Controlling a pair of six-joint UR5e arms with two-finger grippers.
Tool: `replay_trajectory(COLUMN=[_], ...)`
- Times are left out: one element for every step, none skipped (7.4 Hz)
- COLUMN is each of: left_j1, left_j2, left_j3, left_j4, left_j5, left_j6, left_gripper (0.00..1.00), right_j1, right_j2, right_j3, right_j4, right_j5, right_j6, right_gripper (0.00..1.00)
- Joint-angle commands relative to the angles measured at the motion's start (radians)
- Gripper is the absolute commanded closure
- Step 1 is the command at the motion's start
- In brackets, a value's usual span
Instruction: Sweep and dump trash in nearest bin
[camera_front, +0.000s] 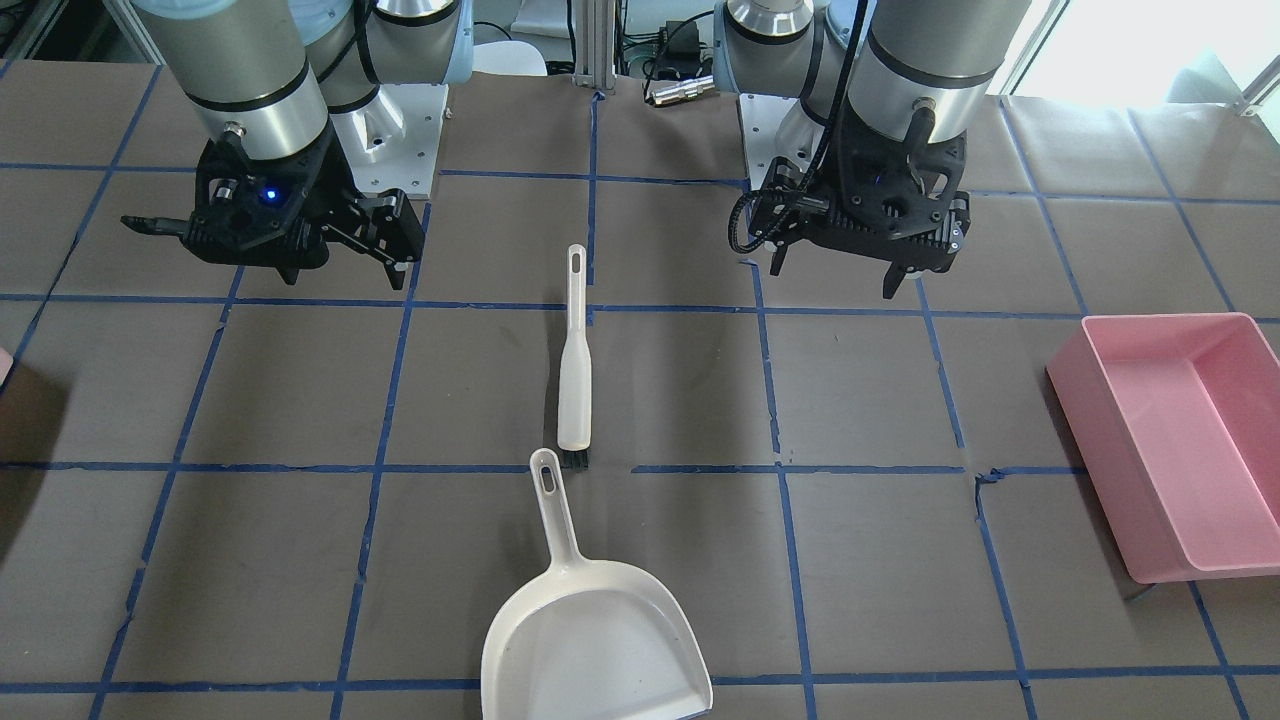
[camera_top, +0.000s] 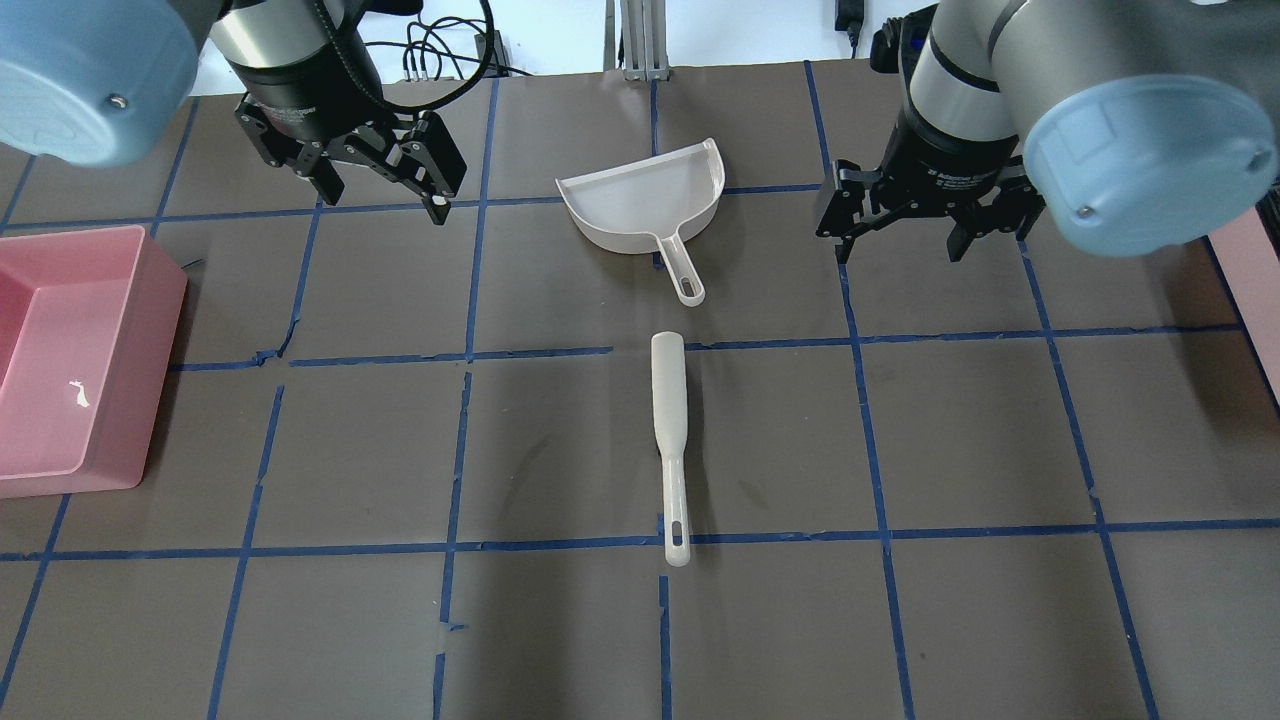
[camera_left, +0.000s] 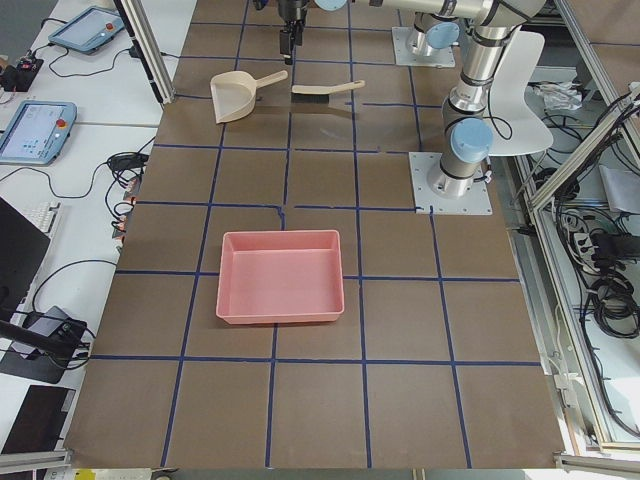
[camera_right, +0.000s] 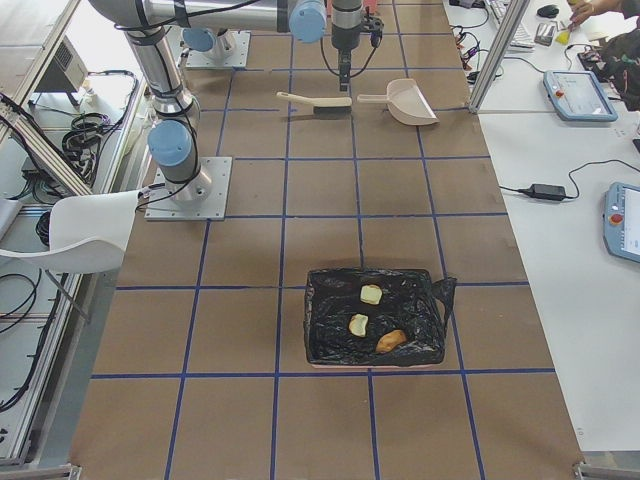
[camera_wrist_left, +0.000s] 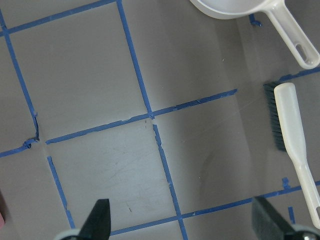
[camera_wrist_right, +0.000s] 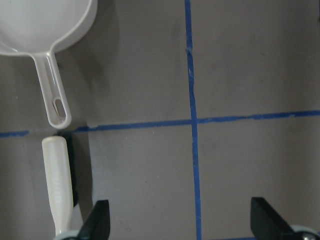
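The trash, an orange-tan lump (camera_right: 391, 341) and two pale chunks (camera_right: 371, 294) (camera_right: 358, 324), lies inside a black-lined bin (camera_right: 314, 300) at the table's end on my right side. A white dustpan (camera_top: 645, 195) and a white brush (camera_top: 670, 430) lie at the table's middle, the pan's handle end nearly meeting the brush's bristle end. My left gripper (camera_top: 385, 195) hovers open, left of the dustpan. To the pan's right, my right gripper (camera_top: 900, 245) also hangs open. Nothing is between either pair of fingers. The left wrist view shows the brush (camera_wrist_left: 292, 135); the right wrist view shows the dustpan handle (camera_wrist_right: 52, 92).
A pink bin (camera_top: 160, 330), with nothing in it but a glint, stands at the table's end on my left side. Blue tape lines grid the brown table (camera_top: 960, 430). Tablets and cables lie on side desks beyond the far edge.
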Motion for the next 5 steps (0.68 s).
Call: replay_trajectory(left_j1=[0.000, 0.000, 0.000, 0.000, 0.000], left_j2=[0.000, 0.000, 0.000, 0.000, 0.000], left_j3=[0.000, 0.000, 0.000, 0.000, 0.000], left_j4=[0.000, 0.000, 0.000, 0.000, 0.000], left_j5=[0.000, 0.000, 0.000, 0.000, 0.000], left_j6=[0.000, 0.000, 0.000, 0.000, 0.000], left_gripper=[0.00, 0.00, 0.00, 0.00, 0.00], right_j1=[-0.002, -0.003, -0.009, -0.014, -0.009], right_j2=[-0.051, -0.043, -0.031, -0.037, -0.031], right_j3=[0.033, 0.047, 0.046, 0.050, 0.054], right_j4=[0.015, 0.009, 0.005, 0.004, 0.001], right_j5=[0.002, 0.014, 0.006, -0.003, 0.014], right_j6=[-0.029, -0.026, -0.029, -0.040, -0.034], right_gripper=[0.00, 0.00, 0.00, 0.00, 0.00])
